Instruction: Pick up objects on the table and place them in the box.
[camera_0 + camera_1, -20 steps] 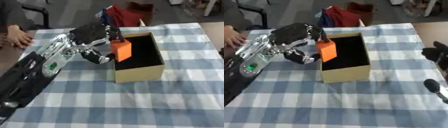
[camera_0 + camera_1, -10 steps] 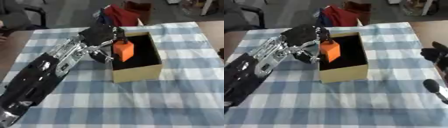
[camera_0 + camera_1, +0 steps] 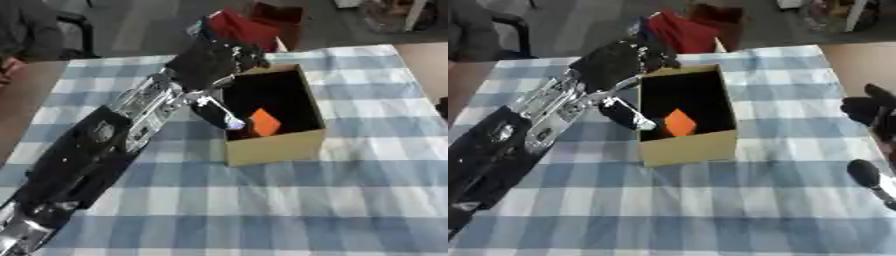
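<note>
An open cardboard box (image 3: 278, 146) with a dark inside stands in the middle of the blue-and-white checked table. An orange block (image 3: 262, 123) lies tilted inside it, near the front wall. My left hand (image 3: 213, 59) hangs over the box's left rim with fingers spread and open. Its thumb (image 3: 219, 114) points down into the box just left of the block, apart from it. My right hand (image 3: 866, 109) rests open at the right edge of the right eye view, away from the box, fingers pointing left.
A red bag (image 3: 242, 27) lies at the table's far edge behind the box. A bare wooden table (image 3: 26, 100) adjoins the cloth on the left. The checked cloth (image 3: 306, 210) stretches in front of and right of the box.
My left hand has opened and let go of the orange block, which now lies inside the box. The camera view has hardly shifted.
</note>
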`<action>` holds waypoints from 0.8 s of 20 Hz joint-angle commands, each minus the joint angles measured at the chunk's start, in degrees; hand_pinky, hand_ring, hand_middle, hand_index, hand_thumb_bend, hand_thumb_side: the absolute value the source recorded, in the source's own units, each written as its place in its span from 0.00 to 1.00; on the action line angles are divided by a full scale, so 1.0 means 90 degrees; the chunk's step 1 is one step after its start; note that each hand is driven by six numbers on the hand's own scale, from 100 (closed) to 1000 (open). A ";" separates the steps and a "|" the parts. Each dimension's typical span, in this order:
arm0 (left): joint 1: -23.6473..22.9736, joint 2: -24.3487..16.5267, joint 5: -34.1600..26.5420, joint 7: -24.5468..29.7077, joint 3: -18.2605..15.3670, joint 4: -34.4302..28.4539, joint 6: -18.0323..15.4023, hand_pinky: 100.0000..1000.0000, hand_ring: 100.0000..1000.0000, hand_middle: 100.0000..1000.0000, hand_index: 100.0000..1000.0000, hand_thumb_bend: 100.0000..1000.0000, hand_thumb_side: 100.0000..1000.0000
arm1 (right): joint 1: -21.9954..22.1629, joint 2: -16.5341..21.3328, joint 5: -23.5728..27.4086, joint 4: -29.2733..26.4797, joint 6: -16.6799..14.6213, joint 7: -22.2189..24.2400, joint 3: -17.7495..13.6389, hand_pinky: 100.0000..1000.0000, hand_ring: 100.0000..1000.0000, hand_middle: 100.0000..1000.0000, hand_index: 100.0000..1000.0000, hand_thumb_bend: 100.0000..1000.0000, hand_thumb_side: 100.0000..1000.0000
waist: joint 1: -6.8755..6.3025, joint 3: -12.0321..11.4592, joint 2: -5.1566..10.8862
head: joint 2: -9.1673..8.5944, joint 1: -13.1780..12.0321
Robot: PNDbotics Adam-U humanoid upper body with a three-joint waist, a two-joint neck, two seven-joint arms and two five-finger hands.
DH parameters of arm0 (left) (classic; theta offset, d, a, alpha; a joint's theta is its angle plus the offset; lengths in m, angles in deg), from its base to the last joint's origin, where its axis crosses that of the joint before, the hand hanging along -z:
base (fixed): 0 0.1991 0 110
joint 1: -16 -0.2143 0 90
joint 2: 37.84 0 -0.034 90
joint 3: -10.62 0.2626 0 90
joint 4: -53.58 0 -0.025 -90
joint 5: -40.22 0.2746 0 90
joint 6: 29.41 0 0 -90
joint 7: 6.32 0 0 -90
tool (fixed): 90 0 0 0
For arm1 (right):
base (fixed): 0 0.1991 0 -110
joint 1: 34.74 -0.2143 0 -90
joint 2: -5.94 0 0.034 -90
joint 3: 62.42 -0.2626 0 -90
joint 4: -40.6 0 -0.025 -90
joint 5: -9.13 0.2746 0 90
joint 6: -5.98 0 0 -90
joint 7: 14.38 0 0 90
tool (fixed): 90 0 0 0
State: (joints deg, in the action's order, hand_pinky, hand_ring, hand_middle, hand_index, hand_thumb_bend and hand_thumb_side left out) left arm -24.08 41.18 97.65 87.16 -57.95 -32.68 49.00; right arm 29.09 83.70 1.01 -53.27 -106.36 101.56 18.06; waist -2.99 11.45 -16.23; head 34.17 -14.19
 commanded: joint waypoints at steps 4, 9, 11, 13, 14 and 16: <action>-0.0280 -0.0831 -0.1401 -0.0213 -0.0705 -0.1451 0.0543 0.70 0.67 0.67 0.81 0.20 0.09 | -0.0032 0.0072 0.0011 -0.0114 0.0025 -0.0067 -0.0078 0.89 0.84 0.79 1.00 0.63 0.60 | 0.0086 -0.0187 0.0135 | -0.0015 0.0046; -0.1277 -0.1373 -0.3209 -0.0849 -0.1702 -0.2572 0.1430 0.71 0.66 0.63 0.80 0.00 0.10 | 0.0019 0.0099 -0.0045 -0.0169 0.0054 -0.0162 -0.0160 0.89 0.84 0.79 1.00 0.62 0.60 | 0.0093 -0.0433 0.0153 | 0.0054 0.0141; -0.1765 -0.1425 -0.3846 -0.1297 -0.2099 -0.2789 0.1694 0.72 0.66 0.64 0.81 0.00 0.16 | 0.0021 0.0124 -0.0071 -0.0200 0.0069 -0.0193 -0.0183 0.89 0.84 0.79 1.00 0.62 0.61 | 0.0072 -0.0535 0.0150 | 0.0081 0.0155; -0.2178 -0.1345 -0.4501 -0.1793 -0.2413 -0.2889 0.1859 0.72 0.66 0.63 0.81 0.00 0.24 | 0.0043 0.0135 -0.0095 -0.0243 0.0090 -0.0231 -0.0213 0.88 0.84 0.79 1.00 0.62 0.61 | 0.0048 -0.0616 0.0151 | 0.0108 0.0170; -0.2363 -0.1272 -0.4835 -0.2041 -0.2545 -0.2919 0.1888 0.72 0.66 0.62 0.81 0.00 0.29 | 0.0057 0.0140 -0.0102 -0.0269 0.0104 -0.0251 -0.0228 0.89 0.84 0.79 1.00 0.62 0.61 | 0.0040 -0.0652 0.0147 | 0.0123 0.0179; -0.2681 -0.1103 -0.5366 -0.2441 -0.2756 -0.2976 0.1862 0.72 0.66 0.62 0.81 0.00 0.33 | 0.0069 0.0157 -0.0116 -0.0306 0.0132 -0.0282 -0.0249 0.88 0.84 0.79 1.00 0.62 0.61 | 0.0032 -0.0702 0.0137 | 0.0159 0.0195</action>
State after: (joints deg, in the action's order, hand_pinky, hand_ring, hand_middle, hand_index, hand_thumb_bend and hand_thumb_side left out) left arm -48.51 31.77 52.50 67.58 -80.65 -58.13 65.54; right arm 30.14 83.83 0.29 -54.39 -105.29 99.41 16.25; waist -2.76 5.11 -16.09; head 35.24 -12.64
